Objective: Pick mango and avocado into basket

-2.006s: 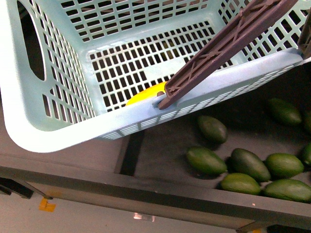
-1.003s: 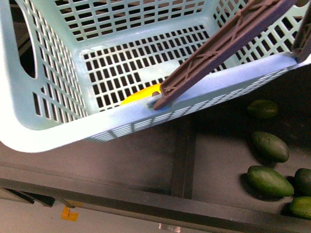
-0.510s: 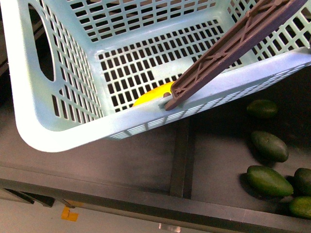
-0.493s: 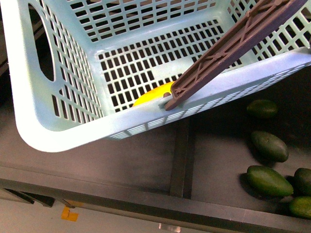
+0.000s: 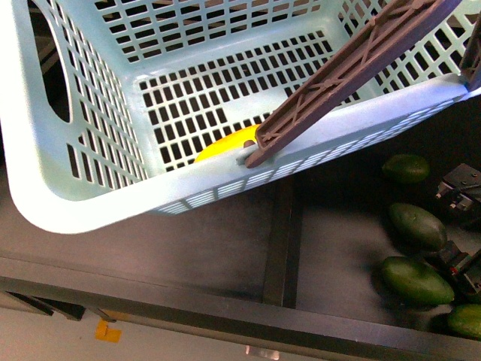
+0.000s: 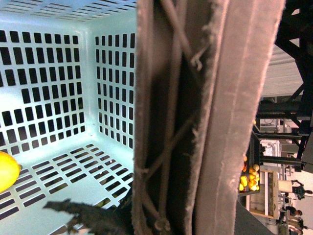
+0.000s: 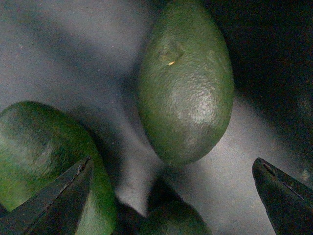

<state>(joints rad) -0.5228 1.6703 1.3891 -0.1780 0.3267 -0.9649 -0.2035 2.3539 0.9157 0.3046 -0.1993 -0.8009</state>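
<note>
Now, front view: basket [image 5: 83, 203] tilted, filling 10 to 1 o'clock. Mango [image 5: 225, 144] is already inside, against the near wall under the handle [image 5: 338, 75]. Avocado [image 5: 417, 226] lies on the dark surface [image 5: 225, 248] at 4 o'clock. Its long axis runs 10 to 4 o'clock; narrow end unclear here. Right gripper [image 5: 453, 228] is at 3 o'clock, jaws wide apart, holding nothing, just beside the avocado.

Left wrist view: handle fills the frame and mango sits on the basket floor. Left gripper not made out, so I cannot tell its grip.

Right wrist view: avocado sits ahead of the spread fingertips, not between them. Long axis points away from the gripper, narrow end far. Likely step is the avocado grasp. Advance until the fat middle sits between the tips, then close across the short width. Keep clear of the neighbour [image 7: 44, 156] near one tip.
</note>
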